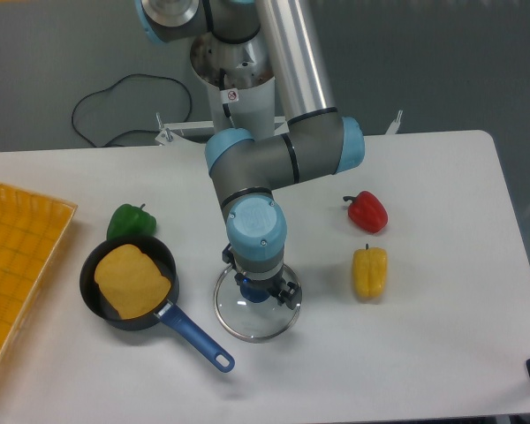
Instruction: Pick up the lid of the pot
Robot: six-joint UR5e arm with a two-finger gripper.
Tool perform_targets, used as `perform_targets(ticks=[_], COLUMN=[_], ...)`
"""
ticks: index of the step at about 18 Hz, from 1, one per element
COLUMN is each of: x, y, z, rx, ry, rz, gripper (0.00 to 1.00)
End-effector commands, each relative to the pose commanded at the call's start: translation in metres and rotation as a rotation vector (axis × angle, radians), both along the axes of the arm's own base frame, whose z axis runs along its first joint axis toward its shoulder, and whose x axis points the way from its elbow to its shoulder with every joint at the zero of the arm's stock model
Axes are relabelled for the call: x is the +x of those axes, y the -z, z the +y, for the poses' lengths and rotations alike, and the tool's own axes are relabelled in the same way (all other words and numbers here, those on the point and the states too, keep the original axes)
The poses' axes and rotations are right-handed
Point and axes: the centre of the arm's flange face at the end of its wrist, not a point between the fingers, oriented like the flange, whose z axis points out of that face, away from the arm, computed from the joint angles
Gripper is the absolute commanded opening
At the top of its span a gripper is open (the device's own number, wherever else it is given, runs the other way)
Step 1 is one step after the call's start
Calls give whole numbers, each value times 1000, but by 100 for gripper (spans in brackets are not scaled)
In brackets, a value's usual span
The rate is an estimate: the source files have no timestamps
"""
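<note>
Item: clear round glass pot lid (pixel 247 323), blue knob (pixel 250 293); three o'clock from black round pan (pixel 87 283).
Item: black two-finger gripper (pixel 261 277); over knob, fingers well parted, nothing held.
Step, judged: alignment.
Next: descend centred, close on knob, lift toward twelve.

White tabletop (pixel 450 353), far edge nearly level; plain grey surface (pixel 450 62) beyond.

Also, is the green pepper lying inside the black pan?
No, the green pepper lies on the white table, outside the black pan, by its far rim.
</note>
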Motion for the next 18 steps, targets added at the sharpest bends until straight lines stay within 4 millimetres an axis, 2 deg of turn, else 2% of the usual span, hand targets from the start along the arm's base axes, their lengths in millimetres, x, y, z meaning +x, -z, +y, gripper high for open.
perform_targets(ticks=[18], x=[13], y=[19], z=[3], rx=[-4], ry=[3], rz=[0], gripper=[100])
